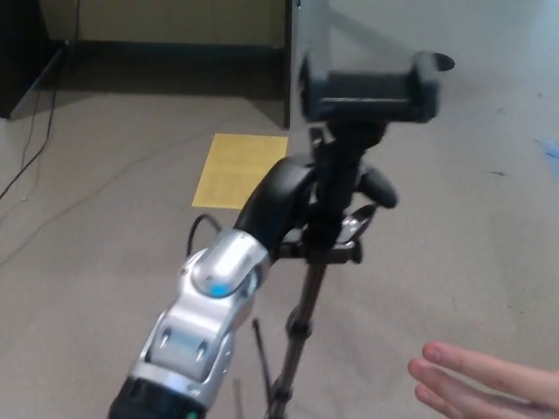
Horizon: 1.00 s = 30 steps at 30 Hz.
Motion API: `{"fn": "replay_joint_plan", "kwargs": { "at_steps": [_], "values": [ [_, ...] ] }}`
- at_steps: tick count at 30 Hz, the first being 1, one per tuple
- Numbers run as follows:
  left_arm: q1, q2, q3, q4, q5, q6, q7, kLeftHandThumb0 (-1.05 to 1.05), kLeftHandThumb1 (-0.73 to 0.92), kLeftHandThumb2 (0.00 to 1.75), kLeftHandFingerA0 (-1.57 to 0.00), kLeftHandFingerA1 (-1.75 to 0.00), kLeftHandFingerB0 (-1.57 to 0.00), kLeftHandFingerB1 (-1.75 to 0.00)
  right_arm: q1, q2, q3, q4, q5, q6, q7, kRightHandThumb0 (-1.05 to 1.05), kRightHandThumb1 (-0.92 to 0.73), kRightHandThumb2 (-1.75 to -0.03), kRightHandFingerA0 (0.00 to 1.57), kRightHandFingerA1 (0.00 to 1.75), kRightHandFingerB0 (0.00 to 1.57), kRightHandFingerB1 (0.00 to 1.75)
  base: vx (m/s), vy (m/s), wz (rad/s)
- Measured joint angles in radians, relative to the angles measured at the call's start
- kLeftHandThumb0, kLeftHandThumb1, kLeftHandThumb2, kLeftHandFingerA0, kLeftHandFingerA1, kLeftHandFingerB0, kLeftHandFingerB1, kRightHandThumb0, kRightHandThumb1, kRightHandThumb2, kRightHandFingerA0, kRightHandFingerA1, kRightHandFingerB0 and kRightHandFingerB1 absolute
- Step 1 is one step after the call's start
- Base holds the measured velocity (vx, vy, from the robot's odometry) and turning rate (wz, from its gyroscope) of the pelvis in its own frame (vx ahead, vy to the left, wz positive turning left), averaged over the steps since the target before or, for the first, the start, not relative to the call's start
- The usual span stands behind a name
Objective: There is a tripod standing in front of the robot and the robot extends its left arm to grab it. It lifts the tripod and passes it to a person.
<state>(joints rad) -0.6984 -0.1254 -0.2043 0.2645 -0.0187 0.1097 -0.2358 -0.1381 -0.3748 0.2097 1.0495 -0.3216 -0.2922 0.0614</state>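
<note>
Grey carpet (113, 218) fills the frame, with a yellow sheet (240, 170) left of centre and dark furniture (175, 52) along the top. At centre, the left hand (301, 201) is clenched around the tripod (336, 218) just below its head. The phone clamp (371, 87) sits blurred near the top, and the pole slants down toward the bottom edge, tilted and apparently off the floor. A person's hand (480, 384) waits palm-open at lower right, well apart from the tripod. The right hand is out of view. Lifting looks done; the handover is under way. Next, the pole must be carried toward that open palm, and the grasp held until the person grips it.
</note>
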Motion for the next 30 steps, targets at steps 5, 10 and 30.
{"fn": "replay_joint_plan", "kwargs": {
  "at_steps": [5,10,30],
  "values": [
    [-0.074,-0.045,-0.044,-0.047,0.005,0.064,-0.005,-0.14,0.74,0.77,-1.0,-1.41,-0.82,-1.17,0.009,0.0,0.006,0.0,-0.002,-0.001,0.0,-0.42,-0.7,-0.61,0.65,0.42,0.5,0.37,0.0,0.0,0.0],
    [-0.16,-0.078,-0.105,-0.056,0.029,0.109,-0.005,-0.17,0.72,0.77,-0.98,-1.4,-0.83,-1.14,0.014,0.0,0.007,0.008,-0.002,-0.002,0.0,-0.42,-0.7,-0.61,0.7,0.43,0.5,0.37,0.0,0.0,0.0],
    [-0.226,-0.106,-0.298,-0.232,0.083,0.149,-0.007,-0.26,0.64,0.9,-0.96,-1.53,-0.81,-1.3,0.015,0.0,0.004,0.014,0.0,-0.01,0.0,-0.41,-0.71,-0.61,0.67,0.43,0.5,0.37,0.0,0.0,0.0]
  ]
}}
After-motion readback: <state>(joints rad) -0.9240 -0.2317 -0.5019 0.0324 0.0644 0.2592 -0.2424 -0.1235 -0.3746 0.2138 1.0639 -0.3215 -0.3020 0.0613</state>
